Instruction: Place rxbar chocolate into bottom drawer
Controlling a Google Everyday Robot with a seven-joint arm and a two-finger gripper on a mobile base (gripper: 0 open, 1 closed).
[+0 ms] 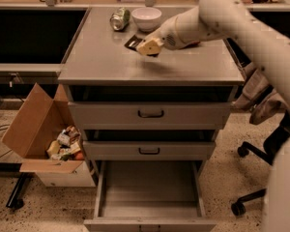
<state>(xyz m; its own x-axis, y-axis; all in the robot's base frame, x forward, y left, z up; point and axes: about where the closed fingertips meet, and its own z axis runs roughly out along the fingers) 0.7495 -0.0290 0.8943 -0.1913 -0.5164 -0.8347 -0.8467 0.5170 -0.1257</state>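
The rxbar chocolate point(132, 42), a small flat black bar, sticks out to the left of my gripper point(146, 47). The gripper is shut on it and holds it a little above the grey cabinet top point(101, 57), over the middle, with a shadow below it. The bottom drawer point(150, 187) is pulled open at the foot of the cabinet, plain grey inside with nothing in it. It lies well below and in front of the gripper.
A crushed can point(119, 19) and a white bowl point(146, 17) stand at the back of the top. Two upper drawers with black handles point(151, 113) are slightly open. An open cardboard box of trash point(43, 129) sits left; an office chair point(261, 178) stands right.
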